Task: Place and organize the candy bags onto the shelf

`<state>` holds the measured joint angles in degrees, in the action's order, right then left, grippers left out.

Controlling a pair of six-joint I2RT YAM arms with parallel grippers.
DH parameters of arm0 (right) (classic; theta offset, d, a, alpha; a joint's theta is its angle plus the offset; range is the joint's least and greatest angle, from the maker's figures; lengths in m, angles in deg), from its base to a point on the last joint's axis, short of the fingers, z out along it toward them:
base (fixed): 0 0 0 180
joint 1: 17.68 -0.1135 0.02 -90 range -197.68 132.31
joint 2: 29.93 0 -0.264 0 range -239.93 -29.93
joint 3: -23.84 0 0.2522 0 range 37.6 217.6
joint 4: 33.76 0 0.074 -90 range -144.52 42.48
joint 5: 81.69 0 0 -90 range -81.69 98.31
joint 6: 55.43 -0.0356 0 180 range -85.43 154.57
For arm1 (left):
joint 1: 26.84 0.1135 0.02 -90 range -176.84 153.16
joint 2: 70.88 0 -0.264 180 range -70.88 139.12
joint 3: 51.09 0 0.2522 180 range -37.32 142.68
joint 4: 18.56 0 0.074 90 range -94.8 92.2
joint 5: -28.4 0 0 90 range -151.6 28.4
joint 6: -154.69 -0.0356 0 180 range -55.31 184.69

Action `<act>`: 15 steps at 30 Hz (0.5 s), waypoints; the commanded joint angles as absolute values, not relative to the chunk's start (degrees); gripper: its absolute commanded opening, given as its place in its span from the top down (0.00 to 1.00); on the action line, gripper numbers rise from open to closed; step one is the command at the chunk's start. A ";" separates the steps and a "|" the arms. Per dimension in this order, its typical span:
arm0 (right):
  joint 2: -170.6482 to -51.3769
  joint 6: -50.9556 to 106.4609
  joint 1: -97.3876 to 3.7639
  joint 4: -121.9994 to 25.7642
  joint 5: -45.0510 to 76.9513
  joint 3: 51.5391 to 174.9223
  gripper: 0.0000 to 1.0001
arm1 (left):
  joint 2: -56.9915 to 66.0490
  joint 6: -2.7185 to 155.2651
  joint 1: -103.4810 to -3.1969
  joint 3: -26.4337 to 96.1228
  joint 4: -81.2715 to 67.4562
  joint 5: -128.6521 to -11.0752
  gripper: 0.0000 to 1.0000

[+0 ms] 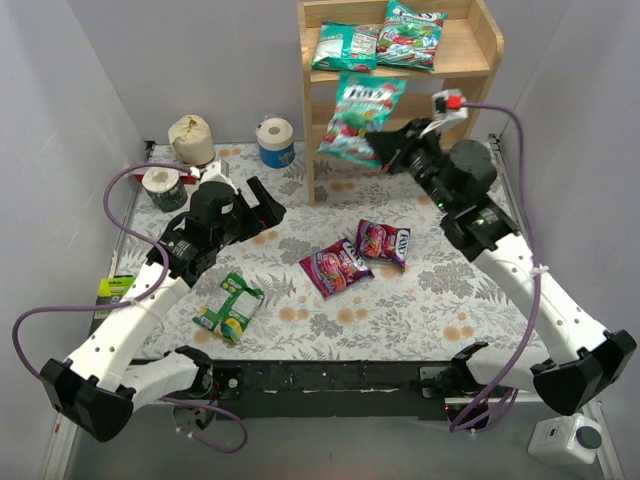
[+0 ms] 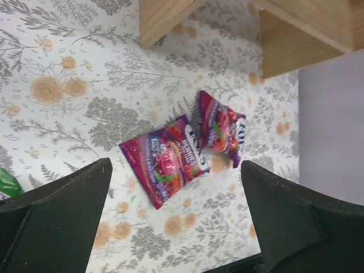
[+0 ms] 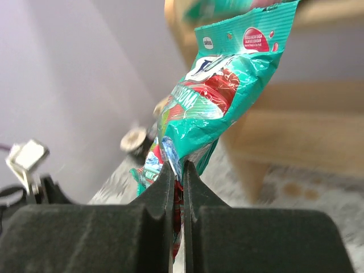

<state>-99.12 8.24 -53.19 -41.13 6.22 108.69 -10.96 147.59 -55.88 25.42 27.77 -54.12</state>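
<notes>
1. Nearest, on the left, the green-and-yellow bag [image 1: 230,308] lies flat and crinkled by the table's [image 1: 440,300] near edge, just beside the left forearm.
2. The left gripper [image 1: 268,205] hovers with its fingers wide apart, holding nothing.
3. Two glossy purple-magenta bags [image 1: 336,268] [image 1: 384,242] with fruit pictures lie mid-table, corners touching, bare floral cloth all round them.
4. On the top tier of the shelf [image 1: 485,60], at the far edge, two teal bags [image 1: 345,46] [image 1: 411,36] lie side by side, overlapping.
5. The right gripper [image 1: 385,158] is clamped on the lower edge of the third teal bag [image 1: 360,112], held upright before the lower tier's opening, near the left side panel.
</notes>
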 commanded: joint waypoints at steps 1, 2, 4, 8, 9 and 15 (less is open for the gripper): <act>-96.90 19.00 -46.97 -42.07 1.45 118.09 0.99 | -9.62 139.05 -55.76 26.57 30.00 -54.13 0.02; -96.90 19.62 -43.82 -41.72 1.89 120.63 0.99 | -9.44 138.53 -55.76 26.31 29.57 -54.22 0.02; -97.17 21.63 -41.34 -40.59 2.60 122.49 0.99 | -9.35 136.95 -55.76 25.17 28.16 -54.48 0.02; -99.54 25.06 -34.85 -39.88 3.47 128.38 0.99 | -9.09 133.87 -55.76 23.32 25.88 -55.45 0.02; -100.24 25.51 -33.87 -39.96 3.91 130.82 0.99 | -9.26 133.08 -55.67 22.80 24.74 -56.58 0.02; -106.65 32.70 -26.92 -40.75 12.51 138.22 0.99 | -9.79 129.38 -55.67 20.33 21.65 -59.93 0.02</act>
